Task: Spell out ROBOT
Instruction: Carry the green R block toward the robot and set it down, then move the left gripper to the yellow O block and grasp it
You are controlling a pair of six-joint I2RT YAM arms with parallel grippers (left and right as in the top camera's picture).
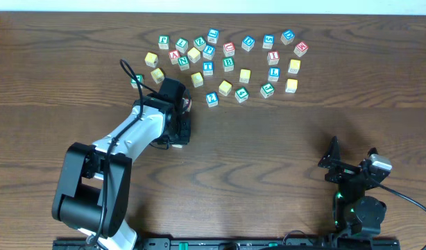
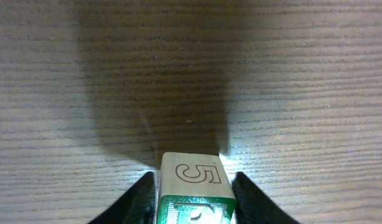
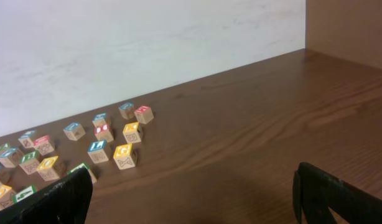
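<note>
Though part-hidden, cubes (image 1: 228,64) seemingly behind pincer (image 2: 194,202)

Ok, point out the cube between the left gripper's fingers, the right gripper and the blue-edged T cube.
Held cube (image 2: 194,174): left wrist view, on its wooden face with the outlined 5.
Right gripper (image 1: 353,148): overhead view, midway between its open fingers.
Blue-edged T cube (image 1: 208,67): overhead view, on its lettered top face.

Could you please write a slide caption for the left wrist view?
Left gripper straddles a green-edged wooden cube whose plain face shows a 5.
</note>
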